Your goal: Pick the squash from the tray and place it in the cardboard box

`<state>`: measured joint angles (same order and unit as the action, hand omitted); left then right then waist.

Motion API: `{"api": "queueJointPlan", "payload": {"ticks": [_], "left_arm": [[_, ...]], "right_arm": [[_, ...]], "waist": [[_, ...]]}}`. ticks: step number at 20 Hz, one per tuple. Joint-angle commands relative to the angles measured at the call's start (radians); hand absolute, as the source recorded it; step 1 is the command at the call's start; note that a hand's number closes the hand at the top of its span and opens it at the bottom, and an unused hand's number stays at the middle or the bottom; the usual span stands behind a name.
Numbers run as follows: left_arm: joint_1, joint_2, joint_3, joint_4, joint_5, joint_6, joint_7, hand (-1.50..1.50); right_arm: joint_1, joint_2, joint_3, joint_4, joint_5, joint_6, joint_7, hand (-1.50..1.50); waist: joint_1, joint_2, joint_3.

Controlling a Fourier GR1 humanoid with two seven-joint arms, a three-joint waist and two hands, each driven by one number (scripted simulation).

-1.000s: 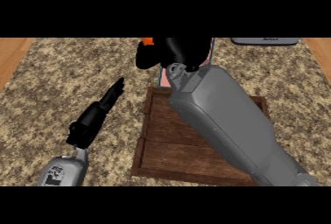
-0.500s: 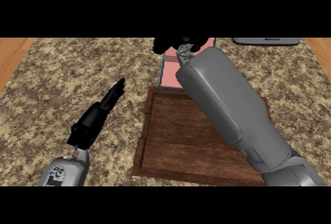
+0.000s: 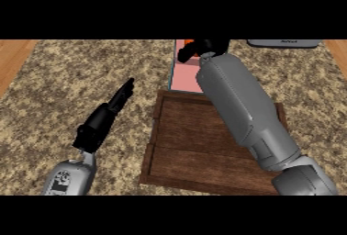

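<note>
R hand (image 3: 207, 47) at 12 o'clock, fingers curled round squash (image 3: 190, 47), over the box (image 3: 183, 73).
Squash: only a small orange bit shows at the hand's 9 o'clock, rest hidden by black fingers. Box is pink inside w/ a blue rim, touching the dark wooden tray (image 3: 196, 147) at tray's 12. L hand (image 3: 112, 110) at 9 o'clock, fingers straight, holding nothing, over speckled counter (image 3: 61, 92).

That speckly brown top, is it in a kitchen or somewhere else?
Probably a kitchen counter: a speckled stone-like countertop with a wooden tray on it, a pink-lined box behind the tray, and part of a grey appliance at the far edge.
</note>
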<state>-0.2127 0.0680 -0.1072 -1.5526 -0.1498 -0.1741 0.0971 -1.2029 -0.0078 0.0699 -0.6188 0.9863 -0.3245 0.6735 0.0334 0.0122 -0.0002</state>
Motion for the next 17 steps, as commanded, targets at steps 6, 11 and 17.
{"api": "queueJointPlan", "payload": {"ticks": [6,11,17], "left_arm": [[-0.016,0.011,0.018,0.036,0.006,-0.019,-0.01,0.0],[0.032,0.008,0.011,0.001,0.006,-0.013,-0.015,0.0],[0.027,0.003,0.02,-0.029,0.009,-0.003,0.006,0.0]], "right_arm": [[0.043,0.008,-0.078,0.142,-0.185,-0.195,-0.232,-1.5],[0.077,-0.009,-0.231,0.015,-0.292,-0.351,-0.402,-1.5],[0.172,-0.01,-0.343,-0.152,-0.504,-0.367,-0.577,-1.5]], "waist": [[0.007,0.001,0.0],[-0.004,-0.001,0.002],[-0.024,-0.011,0.002]]}}
